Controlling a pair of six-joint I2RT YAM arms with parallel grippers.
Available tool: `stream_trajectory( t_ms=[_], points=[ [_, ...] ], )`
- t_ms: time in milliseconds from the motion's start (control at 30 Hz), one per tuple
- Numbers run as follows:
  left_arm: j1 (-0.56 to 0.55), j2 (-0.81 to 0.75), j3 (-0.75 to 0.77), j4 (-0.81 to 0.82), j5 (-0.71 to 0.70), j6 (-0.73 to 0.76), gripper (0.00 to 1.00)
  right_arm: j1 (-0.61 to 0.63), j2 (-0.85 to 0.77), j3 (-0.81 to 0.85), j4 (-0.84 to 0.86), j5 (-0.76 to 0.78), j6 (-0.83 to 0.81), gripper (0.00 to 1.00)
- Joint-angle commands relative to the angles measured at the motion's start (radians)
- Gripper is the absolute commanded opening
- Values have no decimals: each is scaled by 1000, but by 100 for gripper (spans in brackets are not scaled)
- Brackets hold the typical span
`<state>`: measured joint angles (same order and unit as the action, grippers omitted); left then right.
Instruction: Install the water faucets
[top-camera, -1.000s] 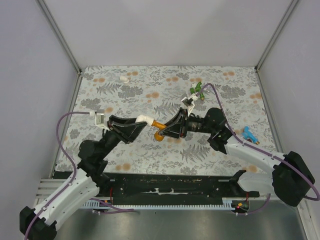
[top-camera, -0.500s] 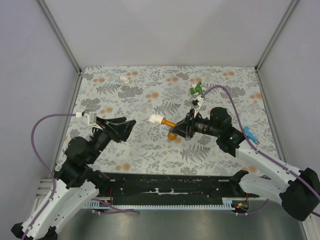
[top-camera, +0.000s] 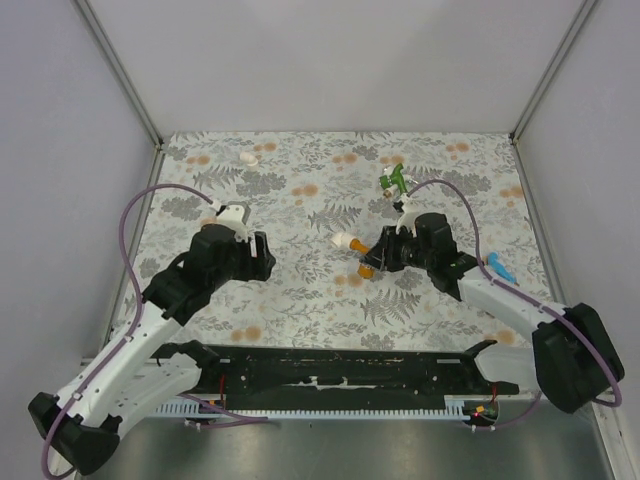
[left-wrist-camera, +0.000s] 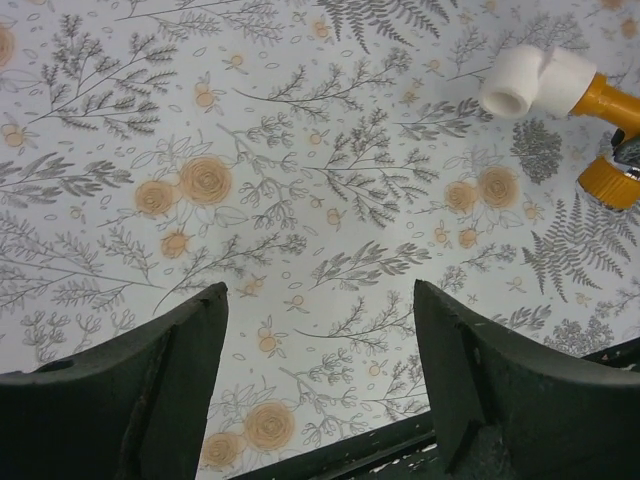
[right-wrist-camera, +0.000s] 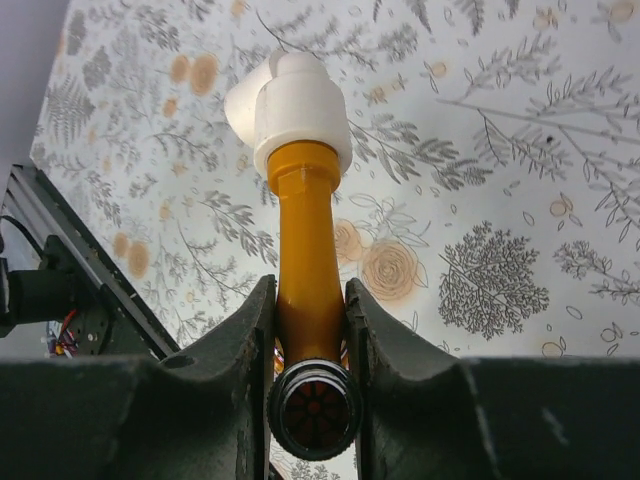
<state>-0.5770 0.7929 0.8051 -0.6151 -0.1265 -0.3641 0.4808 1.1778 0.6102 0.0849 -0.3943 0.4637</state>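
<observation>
The orange water faucet (top-camera: 364, 257) hangs just above the flowered mat at centre, with a white fitting (top-camera: 343, 240) on its far end. My right gripper (top-camera: 379, 258) is shut on the faucet's stem. In the right wrist view the orange water faucet (right-wrist-camera: 305, 250) runs up between the fingers (right-wrist-camera: 245, 345) to the white fitting (right-wrist-camera: 295, 105). My left gripper (top-camera: 264, 256) stands open and empty to the left, well apart from it. In the left wrist view the left gripper (left-wrist-camera: 320, 300) hovers over bare mat, and the white fitting (left-wrist-camera: 535, 85) shows at the top right.
A green faucet (top-camera: 394, 181) lies behind the right arm. A blue faucet (top-camera: 497, 266) lies by the right edge. A small white piece (top-camera: 248, 157) sits at the back left. A black rail (top-camera: 340, 370) runs along the mat's near edge.
My left gripper let go of the white fitting, opened and drew back to the left. My right gripper carried the orange faucet, with the fitting on it, a little to the right.
</observation>
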Motion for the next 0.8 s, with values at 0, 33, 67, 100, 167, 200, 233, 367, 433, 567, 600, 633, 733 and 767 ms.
stream_trajectory(
  t_ms=[0,33,67,100,167,200,233,367,433,567,600,633,733,767],
  points=[
    [48,-50,-10,1,-4,67,80,1,94,-15,143,-18,30,0],
    [54,-72,-26,18,-19,74,81,1,120,-15,169,-24,39,0],
    [60,-90,-43,40,-25,82,82,1,159,-12,205,-38,50,0],
    [68,-116,-59,63,-25,85,82,2,195,-3,237,-67,62,0],
    [101,-170,-99,115,-12,61,85,5,288,19,326,-139,111,0],
    [123,-202,-119,135,1,42,85,8,325,25,372,-158,145,0],
    [149,-222,-135,155,4,9,85,12,365,29,427,-179,176,0],
    [230,-264,-127,152,69,-50,85,25,491,42,567,-205,268,0],
    [250,-267,-113,144,97,-39,85,27,539,42,607,-224,302,7],
    [258,-291,-118,147,116,-18,85,22,533,0,595,-143,306,50],
    [259,-300,-121,149,117,-16,85,19,511,-9,561,-105,288,60],
    [259,-307,-122,150,117,-15,85,13,482,-13,502,-77,265,67],
    [259,-328,-129,161,148,-1,85,1,380,-17,345,35,170,79],
    [261,-336,-130,164,174,7,84,-5,347,-18,301,73,144,82]
  ],
)
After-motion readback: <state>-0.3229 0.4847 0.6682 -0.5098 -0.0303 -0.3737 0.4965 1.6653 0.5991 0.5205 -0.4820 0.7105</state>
